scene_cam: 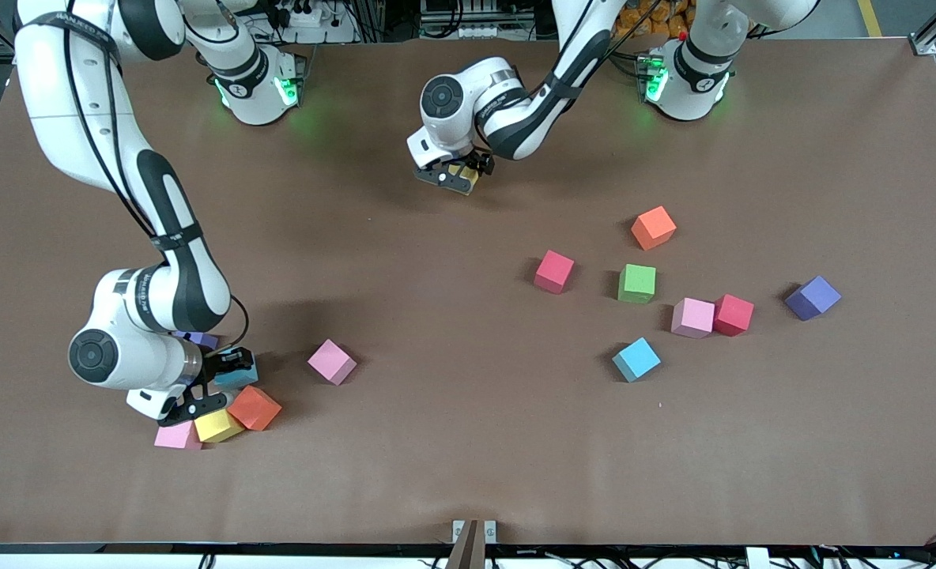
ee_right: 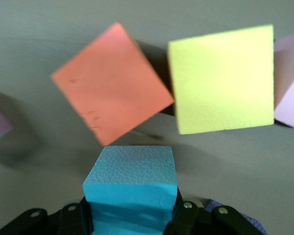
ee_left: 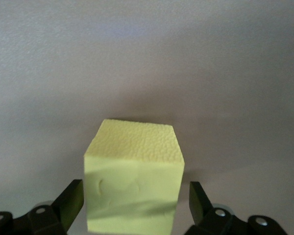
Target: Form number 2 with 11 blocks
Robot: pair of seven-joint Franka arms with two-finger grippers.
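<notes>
Blocks, near cluster: a pink block [scene_cam: 177, 436], a yellow block [scene_cam: 217, 426] and an orange block [scene_cam: 254, 408] sit in a row toward the near edge of the table [scene_cam: 468, 466], at the right arm's end; pink and yellow touch, and yellow and orange look to touch at a corner.
Right gripper [scene_cam: 217, 387]: low over that cluster, fingers clamped on a blue block [ee_right: 131, 188]; whether that block rests on the table is hard to tell.
Purple block [scene_cam: 199, 341]: just past the right gripper, mostly hidden by the arm.
Lone pink block [scene_cam: 332, 362]: beside the cluster, toward the table's middle, apart from it.
Second blue block [scene_cam: 636, 359]: nearest of the scattered group toward the left arm's end.
Middle of that group: a pink cube [scene_cam: 692, 318] touching a red block [scene_cam: 734, 314]; another purple block [scene_cam: 813, 298] is well apart toward the end edge.
Farther on: a green block [scene_cam: 636, 284], a crimson block [scene_cam: 554, 271], then another orange block [scene_cam: 654, 227].
Left gripper [scene_cam: 456, 175]: toward the far edge, mid-table, fingers [ee_left: 71, 200] wide on either side of a yellow cube [ee_left: 133, 178], with a narrow gap on each side.
</notes>
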